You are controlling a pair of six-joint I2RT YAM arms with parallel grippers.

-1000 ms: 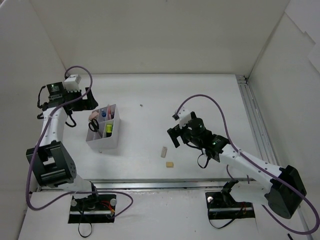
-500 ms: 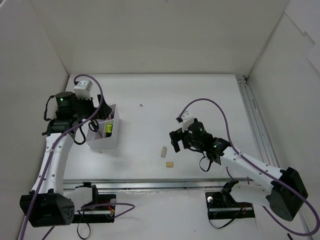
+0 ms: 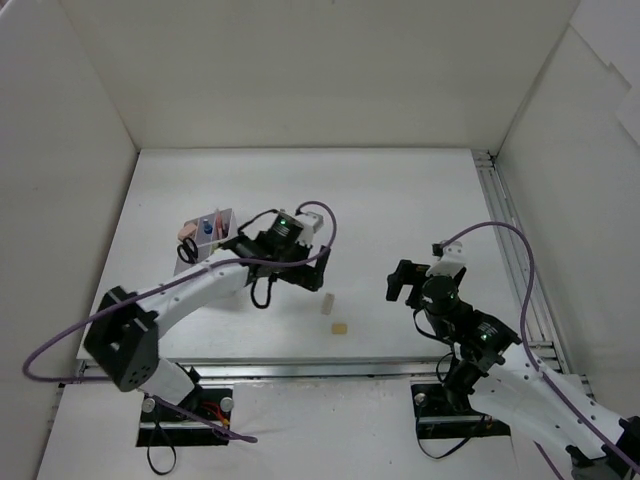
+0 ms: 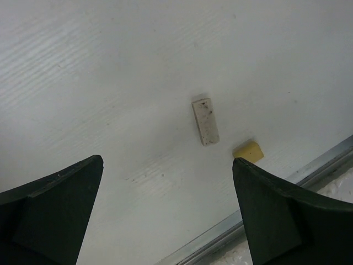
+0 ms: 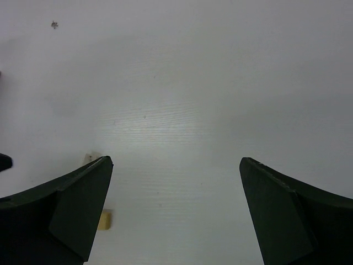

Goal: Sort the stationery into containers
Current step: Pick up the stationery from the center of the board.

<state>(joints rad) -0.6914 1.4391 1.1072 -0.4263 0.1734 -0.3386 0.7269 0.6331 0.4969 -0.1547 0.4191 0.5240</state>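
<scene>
White eraser ahead of L pincer

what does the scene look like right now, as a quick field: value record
left hand: open, empty, near the two erasers, touching neither
right hand: open, empty, over the table, right of the erasers
white eraser: long, lying flat, loose
beige eraser: small, beside the white one, not touching it
box: far left, partly hidden by the left arm, already holds items
not yet sorted: both erasers
</scene>
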